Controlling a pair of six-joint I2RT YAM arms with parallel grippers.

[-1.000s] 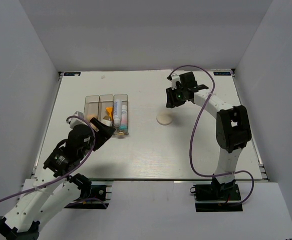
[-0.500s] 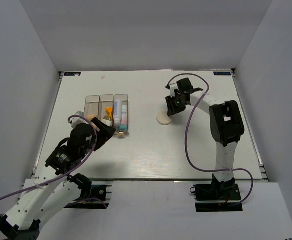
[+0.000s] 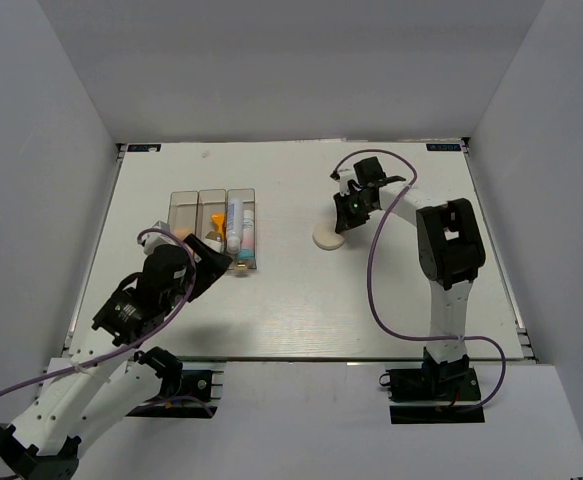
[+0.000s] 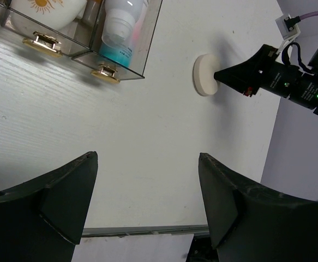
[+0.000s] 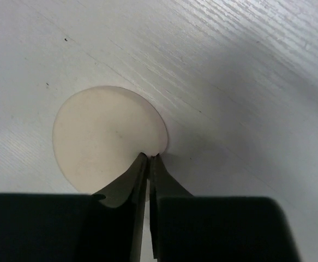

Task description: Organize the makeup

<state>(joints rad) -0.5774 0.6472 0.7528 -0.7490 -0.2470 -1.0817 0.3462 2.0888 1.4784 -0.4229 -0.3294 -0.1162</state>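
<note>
The round cream puff lies flat on the table, right of the boxes. My right gripper is down at its right edge. In the right wrist view the fingertips stand almost together, pinching the rim of the puff. My left gripper hovers open near the front of the boxes, nothing between its fingers. Its camera shows the puff with the right gripper at its edge. A white tube and an orange tool lie in the boxes.
Three clear rectangular boxes stand side by side left of centre, with gold knobs on their front ends. A white tube and a pink-and-white one with a teal end fill the right-hand box. White walls close the table in on three sides.
The right gripper has come down to the puff's right edge, and its fingers have closed on the rim. The left arm has barely moved.
</note>
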